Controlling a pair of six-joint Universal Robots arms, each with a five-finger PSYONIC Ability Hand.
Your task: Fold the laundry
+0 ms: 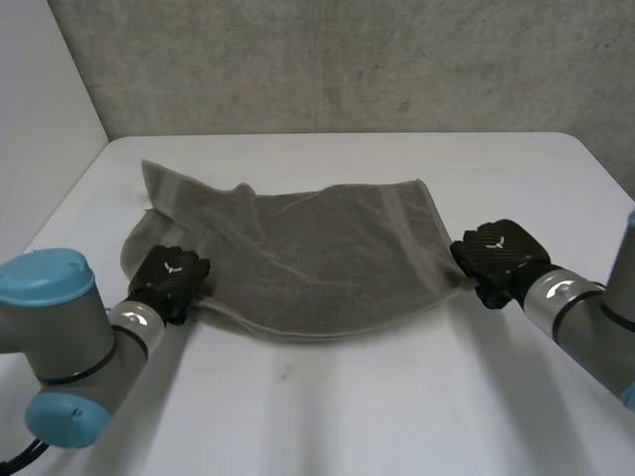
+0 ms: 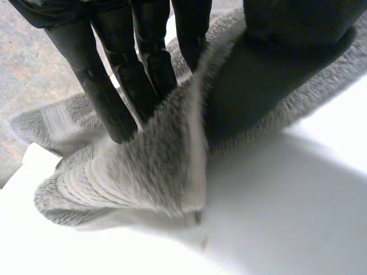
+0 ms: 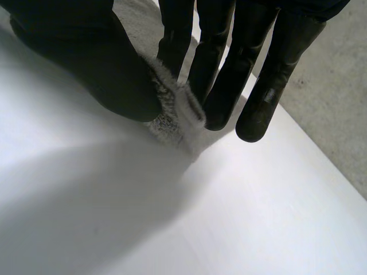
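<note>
Grey terry towel (image 1: 317,248) — pinched by left hand (image 1: 171,281) at eight o'clock, right hand (image 1: 499,256) at three — may slip: the right grip is shallow.

A white table (image 1: 327,416) is spread beneath the left hand (image 1: 171,283) and the right hand (image 1: 501,253), its top smooth and matt, its far corners rounded. Beyond its far edge, ahead of both hands, a rough grey wall (image 1: 347,59) is seen, speckled like concrete. On the outer side of the left hand a pale wall (image 1: 40,99) is joined to it. Soft, even light is cast throughout.
</note>
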